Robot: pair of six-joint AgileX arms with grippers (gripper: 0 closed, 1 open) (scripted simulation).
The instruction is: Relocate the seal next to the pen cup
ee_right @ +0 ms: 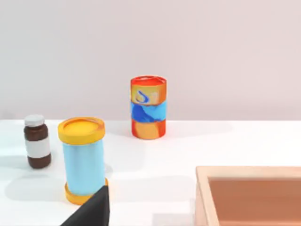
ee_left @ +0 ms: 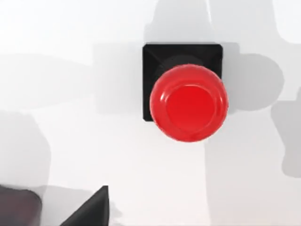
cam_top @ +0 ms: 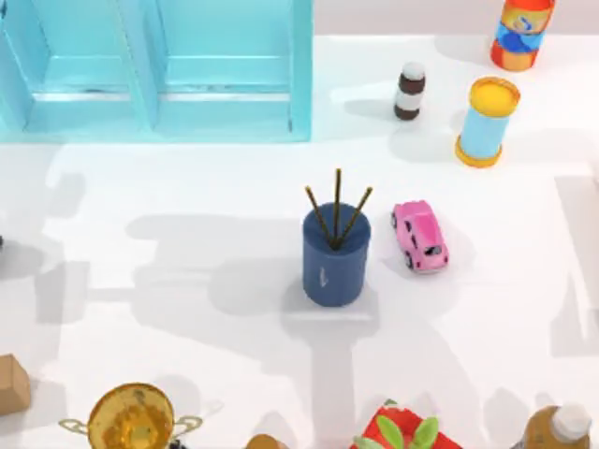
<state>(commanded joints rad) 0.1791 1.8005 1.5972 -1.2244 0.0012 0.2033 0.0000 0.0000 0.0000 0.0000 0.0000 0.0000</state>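
Left wrist view looks straight down on the seal [ee_left: 186, 96]: its glossy red knob sits over a dark neck and a black square base, upright on the white table [ee_left: 70, 117], so its long axis runs vertically, toward the camera, and the base edges lie square to the view. I judge the step in hand to be the descent for a grasp. To do it well, the left arm should centre over the knob, come down along that vertical axis and close on the neck or knob sides without tipping the base. Whether the left gripper's fingers are spread or closed I cannot tell. In the top view the pen cup [cam_top: 335, 254] stands mid-table with a pink toy car [cam_top: 419, 237] just beside it on the right, so the cup's left side looks freer for setting down.
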